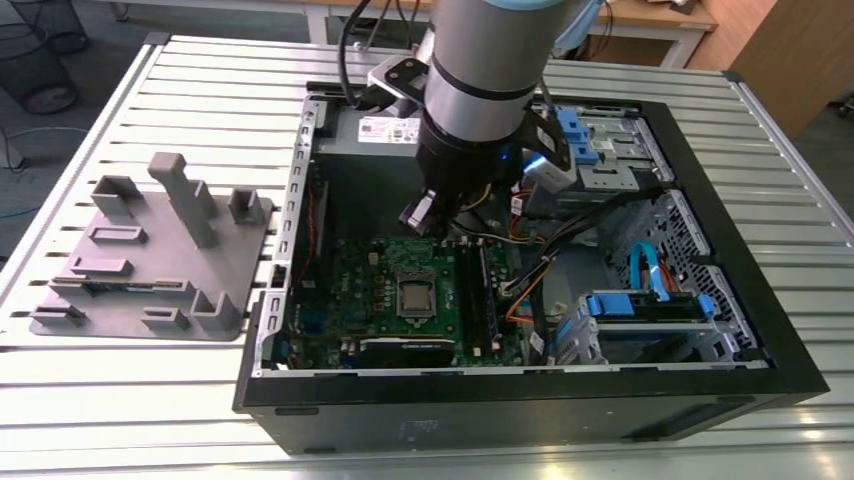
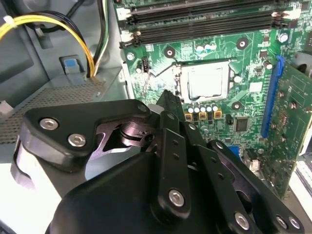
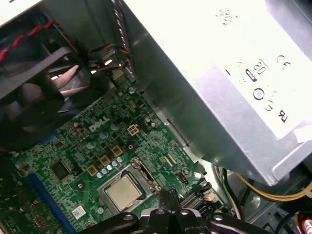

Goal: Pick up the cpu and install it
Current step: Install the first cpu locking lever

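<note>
You see the arm [image 1: 481, 90] standing nearly vertical over the open case [image 1: 534, 400], its silver-and-black wrist descending from the top of the exterior view. The gripper [image 1: 424, 215] hangs above the upper edge of the board [image 1: 360, 290], just beside the power supply [image 1: 380, 128].

In the second wrist view, the gripper [image 2: 168, 100] shows as matte black linkage plates joined by bright screw heads. Its fingers [image 2: 168, 105] lie pressed together into one narrow tip, with nothing between them. In the first wrist view the same tip [image 3: 169, 195] points down toward the board, close to the socket but not touching it.

The cpu [image 1: 415, 295] sits in the socket [image 1: 415, 278] at the middle of the board. In both wrist views it reads as a flat square with a smooth, pale metal top [image 2: 204, 80] [image 3: 124, 191], framed by the thin steel socket bracket [image 2: 178, 80]. The board [image 2: 243, 53] around it is green, studded with small round capacitors and square gold-topped parts. Long black memory slots [image 2: 204, 22] run beside the socket.

The power supply [image 3: 219, 83] is a dull grey sheet-metal box. Yellow and black wires [image 2: 73, 29] leave it.

On the slatted metal table [image 1: 134, 400], at the exterior view's left, a matte grey plastic tray [image 1: 147, 260] stands well apart from the case, with upright blocks and posts.
</note>
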Robot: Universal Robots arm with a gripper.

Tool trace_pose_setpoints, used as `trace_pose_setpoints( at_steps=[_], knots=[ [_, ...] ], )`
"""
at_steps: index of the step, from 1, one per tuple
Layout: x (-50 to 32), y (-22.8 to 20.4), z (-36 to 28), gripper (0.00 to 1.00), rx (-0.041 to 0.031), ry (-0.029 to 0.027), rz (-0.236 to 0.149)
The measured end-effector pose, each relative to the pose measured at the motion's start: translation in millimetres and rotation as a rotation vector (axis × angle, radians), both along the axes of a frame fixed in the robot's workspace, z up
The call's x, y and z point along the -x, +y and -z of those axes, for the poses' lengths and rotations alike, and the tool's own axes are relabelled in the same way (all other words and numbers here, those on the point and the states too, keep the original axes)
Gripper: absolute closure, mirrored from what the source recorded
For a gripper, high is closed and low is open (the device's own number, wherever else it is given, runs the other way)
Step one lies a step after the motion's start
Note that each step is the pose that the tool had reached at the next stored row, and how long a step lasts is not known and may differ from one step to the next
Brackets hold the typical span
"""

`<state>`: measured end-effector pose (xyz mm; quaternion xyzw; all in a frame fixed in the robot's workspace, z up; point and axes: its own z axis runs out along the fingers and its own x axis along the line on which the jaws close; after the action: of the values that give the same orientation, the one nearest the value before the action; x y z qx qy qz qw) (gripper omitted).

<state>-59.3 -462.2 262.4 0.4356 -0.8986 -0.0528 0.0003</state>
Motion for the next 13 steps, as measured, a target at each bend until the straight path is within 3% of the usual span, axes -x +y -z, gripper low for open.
trace_pose_setpoints(
  at_steps=[6, 13],
  knots=[
    [-10.1, 4.8, 1.6, 0.89, -0.0002, 0.0, 0.0],
    [-11.2, 12.2, 3.9, 0.89, -0.0003, -0.0001, 0.0]
  ],
)
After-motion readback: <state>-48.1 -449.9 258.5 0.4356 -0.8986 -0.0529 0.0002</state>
